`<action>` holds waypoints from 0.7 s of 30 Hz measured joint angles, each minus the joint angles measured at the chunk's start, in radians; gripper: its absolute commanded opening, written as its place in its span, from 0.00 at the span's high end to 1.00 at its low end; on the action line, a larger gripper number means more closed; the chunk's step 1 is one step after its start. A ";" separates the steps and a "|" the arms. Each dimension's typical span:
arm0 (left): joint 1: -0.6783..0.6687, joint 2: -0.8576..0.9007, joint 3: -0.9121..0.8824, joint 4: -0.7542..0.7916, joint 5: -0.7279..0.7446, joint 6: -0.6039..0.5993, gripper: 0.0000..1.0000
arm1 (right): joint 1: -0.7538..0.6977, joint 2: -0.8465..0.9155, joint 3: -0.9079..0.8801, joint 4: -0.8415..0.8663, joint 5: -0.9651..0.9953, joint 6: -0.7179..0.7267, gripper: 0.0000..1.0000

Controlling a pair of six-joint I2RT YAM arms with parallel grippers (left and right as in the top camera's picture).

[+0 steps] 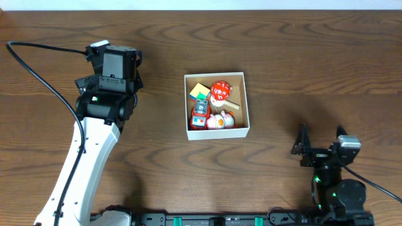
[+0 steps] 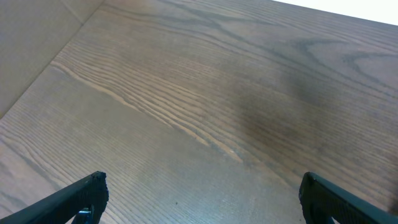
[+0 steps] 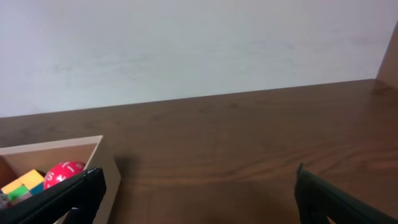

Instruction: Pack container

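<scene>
The container [image 1: 246, 100] is a square shallow cardboard box with white walls, mid-table. Inside lie a red ball [image 1: 220, 90], a multicoloured cube [image 1: 200, 92], a red toy car [image 1: 200, 113] and a pink-white toy [image 1: 220, 120]. The container's corner [image 3: 102, 165] shows at lower left in the right wrist view, with the red ball [image 3: 62, 172] and the cube [image 3: 23, 185] in it. My left gripper [image 2: 202, 196] is open and empty over bare wood, far left of the container. My right gripper [image 3: 199, 193] is open and empty, raised at the front right, right of the container.
The left arm [image 1: 88, 157] stretches from the front edge up to the left part of the table. The right arm's base [image 1: 336, 188] sits at the front right. A pale wall [image 3: 186, 43] stands behind the table's far edge.
</scene>
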 measured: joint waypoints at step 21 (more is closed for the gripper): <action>0.000 0.000 0.000 0.000 0.000 0.000 0.02 | 0.000 0.000 -0.115 0.064 -0.011 0.000 0.01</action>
